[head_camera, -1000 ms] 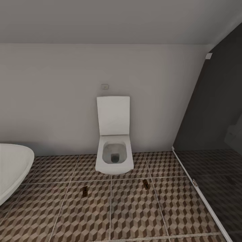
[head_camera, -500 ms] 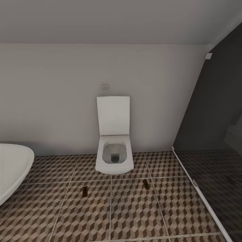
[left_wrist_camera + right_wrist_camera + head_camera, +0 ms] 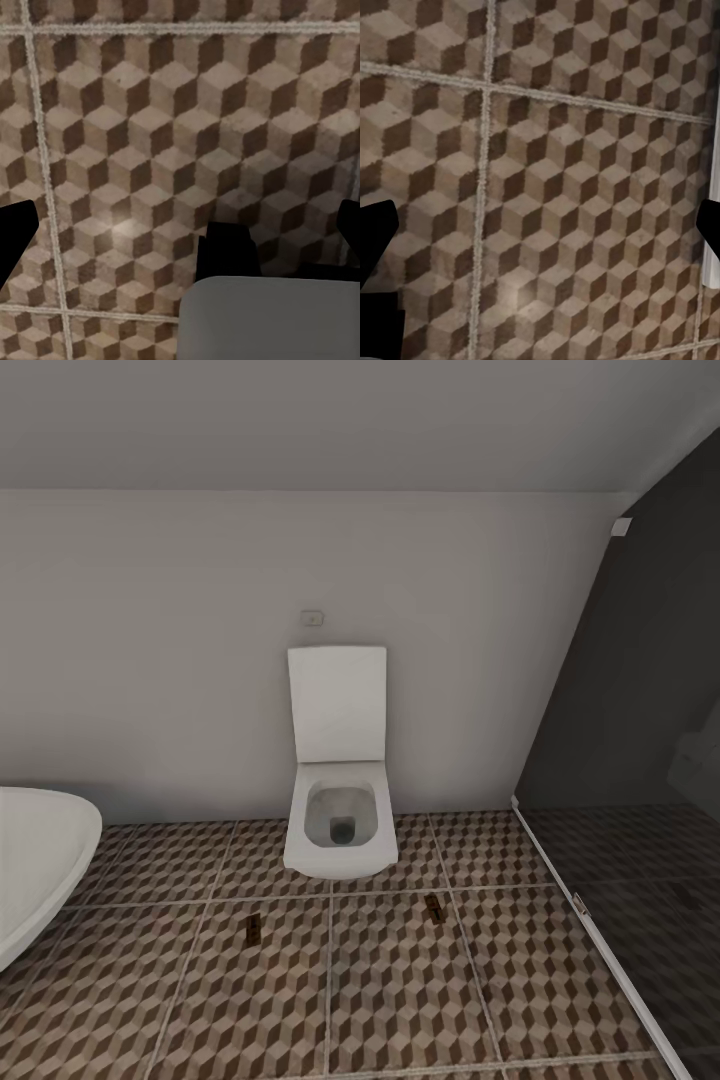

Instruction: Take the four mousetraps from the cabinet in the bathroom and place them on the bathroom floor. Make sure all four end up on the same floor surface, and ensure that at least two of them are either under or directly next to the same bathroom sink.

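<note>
Two mousetraps lie flat on the bathroom floor [image 3: 400,1000] just in front of the white toilet [image 3: 340,830], the left mousetrap [image 3: 254,930] and the right mousetrap [image 3: 434,908] well apart, one to each side of it. A rounded white sink [image 3: 35,865] edges in at the near left, dark shower glass [image 3: 640,690] at the right. Both wrist cameras face cube-patterned tiles, the left gripper [image 3: 180,236] and right gripper [image 3: 540,240] each spread wide and holding nothing.

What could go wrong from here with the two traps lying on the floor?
1. Both mousetraps lie on the bathroom floor in front of the toilet, with the sink off to the left, so the sink condition may fail.
2. They are tiny and dark against the busy cube pattern, so the base could roll over them.
</note>
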Controlling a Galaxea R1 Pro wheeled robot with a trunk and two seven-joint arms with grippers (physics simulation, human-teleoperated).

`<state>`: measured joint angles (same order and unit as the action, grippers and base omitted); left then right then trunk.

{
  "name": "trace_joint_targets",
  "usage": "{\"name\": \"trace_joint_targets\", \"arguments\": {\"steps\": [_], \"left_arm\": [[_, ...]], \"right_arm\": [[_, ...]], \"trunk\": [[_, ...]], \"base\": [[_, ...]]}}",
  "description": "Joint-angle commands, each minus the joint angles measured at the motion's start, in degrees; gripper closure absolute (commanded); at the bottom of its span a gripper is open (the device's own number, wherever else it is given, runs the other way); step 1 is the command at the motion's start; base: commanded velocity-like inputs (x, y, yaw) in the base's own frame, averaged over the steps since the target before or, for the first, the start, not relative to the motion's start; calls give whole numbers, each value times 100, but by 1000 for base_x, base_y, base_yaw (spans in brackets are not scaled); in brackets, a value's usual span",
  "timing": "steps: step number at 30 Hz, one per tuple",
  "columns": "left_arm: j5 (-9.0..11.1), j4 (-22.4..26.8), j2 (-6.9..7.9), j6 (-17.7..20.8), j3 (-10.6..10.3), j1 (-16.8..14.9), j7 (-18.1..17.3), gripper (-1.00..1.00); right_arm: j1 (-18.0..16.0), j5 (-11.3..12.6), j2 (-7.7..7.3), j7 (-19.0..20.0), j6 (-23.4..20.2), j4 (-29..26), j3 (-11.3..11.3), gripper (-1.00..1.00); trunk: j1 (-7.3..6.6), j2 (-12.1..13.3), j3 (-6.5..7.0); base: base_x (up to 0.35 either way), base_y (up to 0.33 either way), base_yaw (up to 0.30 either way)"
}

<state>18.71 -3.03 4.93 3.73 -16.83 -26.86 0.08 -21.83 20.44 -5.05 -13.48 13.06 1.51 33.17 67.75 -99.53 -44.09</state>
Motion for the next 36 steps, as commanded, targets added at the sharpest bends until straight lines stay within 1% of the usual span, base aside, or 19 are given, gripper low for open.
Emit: {"name": "trace_joint_targets", "arguments": {"steps": [1, 36], "left_arm": [[54, -5, -1, 14, -48, -4, 1, -100], [54, -5, -1, 14, -48, -7, 2, -100]], "right_arm": [[-5, 49, 3, -1, 30, 16, 48, -100], [-5, 48, 1, 2, 30, 16, 48, -100]], "trunk": [[-1, -2, -4], [-1, -2, -4]], "base": [[0, 0, 0], [0, 0, 0]]}}
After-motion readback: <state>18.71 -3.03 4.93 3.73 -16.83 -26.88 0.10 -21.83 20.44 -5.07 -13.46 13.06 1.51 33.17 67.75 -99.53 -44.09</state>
